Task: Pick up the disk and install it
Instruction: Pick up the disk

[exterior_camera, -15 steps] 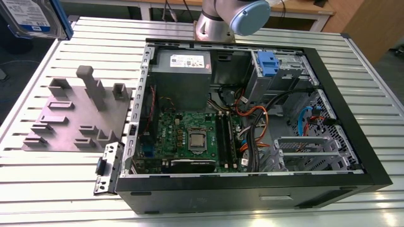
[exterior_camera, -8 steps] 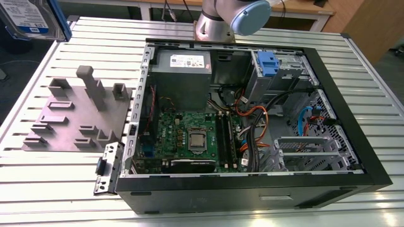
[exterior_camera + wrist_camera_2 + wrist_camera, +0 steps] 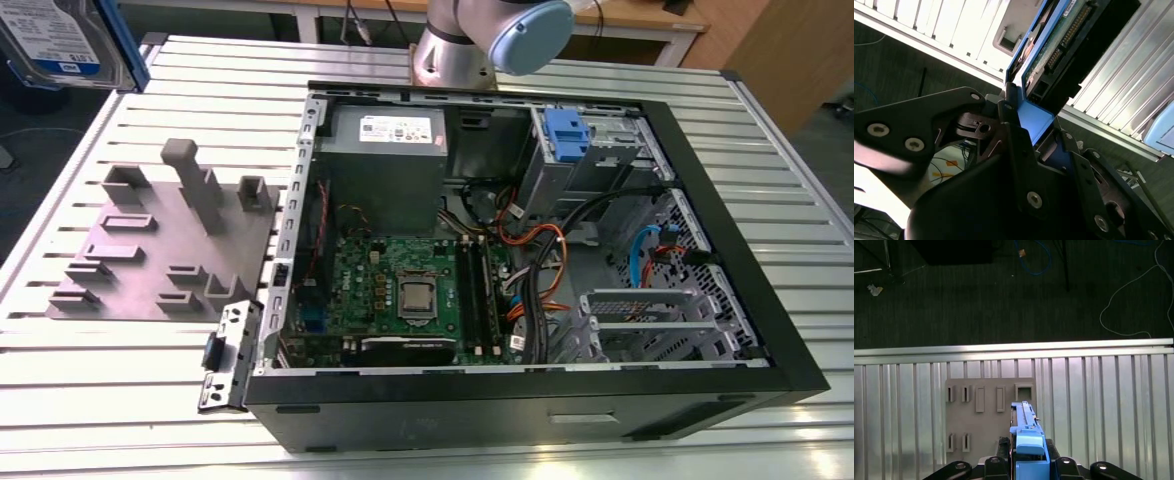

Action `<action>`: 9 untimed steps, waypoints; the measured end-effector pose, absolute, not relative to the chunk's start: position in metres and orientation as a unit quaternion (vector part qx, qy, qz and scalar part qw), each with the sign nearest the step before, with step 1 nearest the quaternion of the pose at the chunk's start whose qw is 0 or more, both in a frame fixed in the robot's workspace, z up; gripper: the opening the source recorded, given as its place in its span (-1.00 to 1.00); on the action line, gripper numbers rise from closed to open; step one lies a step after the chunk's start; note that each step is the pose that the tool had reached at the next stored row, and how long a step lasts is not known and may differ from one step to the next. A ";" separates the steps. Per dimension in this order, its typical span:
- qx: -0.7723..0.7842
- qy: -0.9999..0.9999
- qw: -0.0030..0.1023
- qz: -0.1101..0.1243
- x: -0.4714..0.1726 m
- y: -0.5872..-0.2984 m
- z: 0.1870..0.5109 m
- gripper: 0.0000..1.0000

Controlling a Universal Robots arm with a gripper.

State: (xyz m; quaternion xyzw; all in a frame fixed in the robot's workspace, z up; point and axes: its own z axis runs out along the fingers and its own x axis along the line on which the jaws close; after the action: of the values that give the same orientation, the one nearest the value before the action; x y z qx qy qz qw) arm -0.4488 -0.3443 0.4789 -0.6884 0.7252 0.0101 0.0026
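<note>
- While the gripper is closed on the disk, its black fingers press on the blue frame that runs around the silver drive, as the second wrist view shows.
- In the first wrist view the disk stands on edge between the two sides of the gripper, its blue frame facing the camera.
- Below it in that view lies a grey holder plate with several slots, resting on the slatted metal table; past the table edge there is dark floor with loose cables.
- In the exterior view the disk hangs in the upper corner at the exterior view's left, label side showing, lifted clear of the table.
- It is well apart from the open computer case, which lies on its side in the middle of the table.
- The grey holder plate sits just beside the case, toward the exterior view's left.
- Inside the case are a grey power supply, a green board, and a metal drive cage with a blue tab.
- The arm rises from behind the case.
</note>
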 end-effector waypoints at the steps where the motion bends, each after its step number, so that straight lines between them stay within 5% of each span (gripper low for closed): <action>1: -0.688 0.725 0.003 0.010 -0.449 -0.344 0.479 -0.26; 9: -0.688 0.725 0.003 0.010 -0.449 -0.344 0.479 -0.26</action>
State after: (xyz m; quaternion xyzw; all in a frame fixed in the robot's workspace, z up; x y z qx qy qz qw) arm -0.4488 -0.3444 0.4790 -0.6884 0.7253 0.0101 0.0026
